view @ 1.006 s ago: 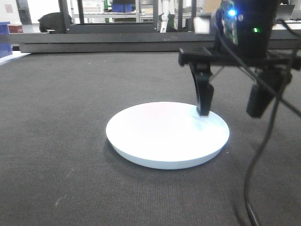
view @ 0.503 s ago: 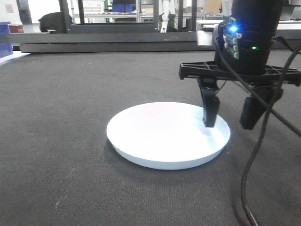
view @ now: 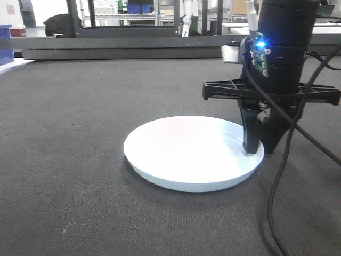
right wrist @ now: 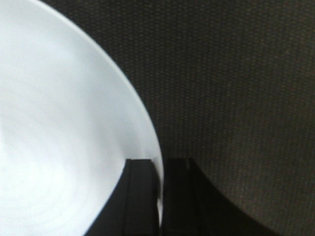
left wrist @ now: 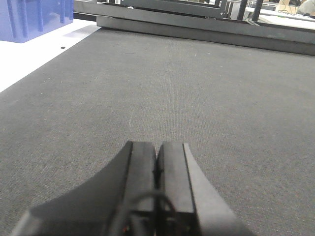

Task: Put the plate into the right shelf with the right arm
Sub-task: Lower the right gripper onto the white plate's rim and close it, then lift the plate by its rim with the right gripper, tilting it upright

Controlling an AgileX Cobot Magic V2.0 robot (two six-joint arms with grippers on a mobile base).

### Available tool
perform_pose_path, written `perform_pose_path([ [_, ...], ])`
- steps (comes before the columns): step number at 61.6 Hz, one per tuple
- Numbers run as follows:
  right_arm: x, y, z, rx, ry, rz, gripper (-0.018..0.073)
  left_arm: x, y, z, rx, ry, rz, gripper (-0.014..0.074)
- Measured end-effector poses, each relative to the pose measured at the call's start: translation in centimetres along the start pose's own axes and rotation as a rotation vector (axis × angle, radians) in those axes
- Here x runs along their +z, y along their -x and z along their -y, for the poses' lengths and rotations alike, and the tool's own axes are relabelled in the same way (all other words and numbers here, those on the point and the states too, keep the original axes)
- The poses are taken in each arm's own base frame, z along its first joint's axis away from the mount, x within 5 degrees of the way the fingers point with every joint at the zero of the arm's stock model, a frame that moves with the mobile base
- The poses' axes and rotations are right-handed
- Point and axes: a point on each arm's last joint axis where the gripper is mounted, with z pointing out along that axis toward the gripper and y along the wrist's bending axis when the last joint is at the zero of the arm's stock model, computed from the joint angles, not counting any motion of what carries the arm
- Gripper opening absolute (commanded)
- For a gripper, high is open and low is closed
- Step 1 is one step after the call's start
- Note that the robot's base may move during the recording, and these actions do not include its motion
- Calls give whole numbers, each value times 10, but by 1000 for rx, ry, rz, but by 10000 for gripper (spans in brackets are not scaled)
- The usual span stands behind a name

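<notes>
The plate (view: 192, 152) lies flat on the dark grey mat (view: 64, 133). The right gripper (view: 260, 143) stands upright over the plate's right-hand edge, its two fingers drawn in on the rim, one inside the dish and one outside. In the right wrist view the rim shows as a thin white line pinched between them. The main risk, as I judge it, is this narrow bite on a glossy, sloping rim. Once lifted, the whole dish hangs off one side of the grip, so it may pivot downward, droop, or slide free and drop. A sagging far edge could also strike a rail when it reaches the right shelf, which I cannot pick out among the distant racks. A sideways pull before a clean lift would drag the plate across the mat. The black cable (view: 279, 181) hanging beside the gripper might brush the dish. The left gripper (left wrist: 157, 167) has its fingers together on nothing, over bare mat.
</notes>
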Motion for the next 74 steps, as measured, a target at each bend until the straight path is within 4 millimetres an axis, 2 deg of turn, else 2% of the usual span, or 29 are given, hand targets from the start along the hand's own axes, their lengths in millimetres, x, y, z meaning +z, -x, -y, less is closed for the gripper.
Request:
perform_pose_path([
  [12,-8,-1,0,-1,8,14,54,0,0,0,0,0,0,-128],
  [25,-54,-6,10,-58,62,132,54,0,0,0,0,0,0,-128],
  [34,-82,-17,33,-86,91,255,54,0,0,0,0,0,0,-128],
  [45,-108,-44,70,-113,112,488,54,0,0,0,0,0,0,-128],
  [53,-122,-70,90,-158,119,709,54,0,0,0,0,0,0,-128],
  [64,-130,-109,106,-196,136,966,54,0,0,0,0,0,0,-128],
  [74,-131,-143,116,-198,163,1132,54,0,0,0,0,0,0,-128],
])
